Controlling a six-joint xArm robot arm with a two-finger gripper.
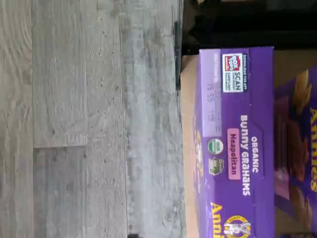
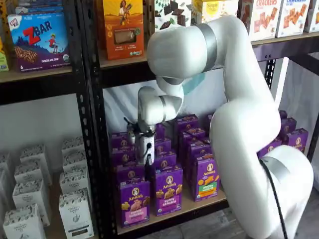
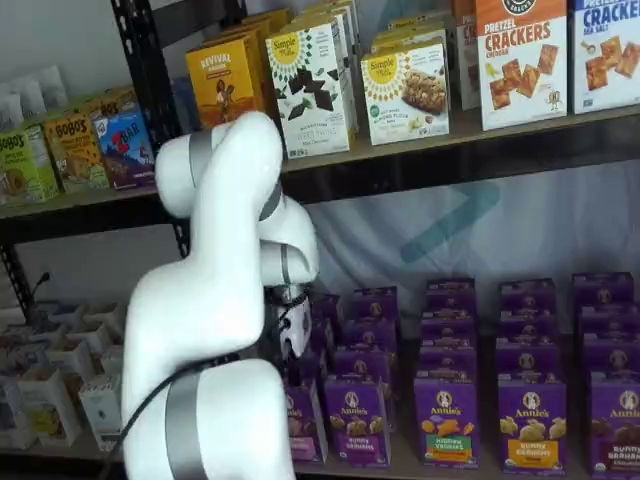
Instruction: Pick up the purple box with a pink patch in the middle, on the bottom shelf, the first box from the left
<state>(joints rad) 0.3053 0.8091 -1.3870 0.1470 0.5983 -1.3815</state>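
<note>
The purple box [image 2: 134, 202] stands upright at the front left of the bottom shelf [image 2: 199, 205], pink patch facing outward, untouched. Directly above it hangs the gripper [image 2: 148, 162], presumably aligned for descent; its fingers are apart. The wrist view shows the box's top panel [image 1: 237, 139], labelled Neapolitan.

Mock grocery/shop setup, prob. a lab. Black perforated rack posts [image 2: 88, 124] w/ tan boards, stocked retail-style: cracker cartons [image 3: 520, 60] upper right, snack boxes [image 2: 123, 27] at top, rows of purple Annie's cartons [image 3: 530, 420] lower right, white cartons [image 2: 75, 211] lower left. White robot arm [image 2: 249, 129] in front of shelves. Grey wood-look plank floor [image 1: 89, 119] in wrist view. White backdrop [image 3: 460, 220] with a teal stripe behind rack.
</note>
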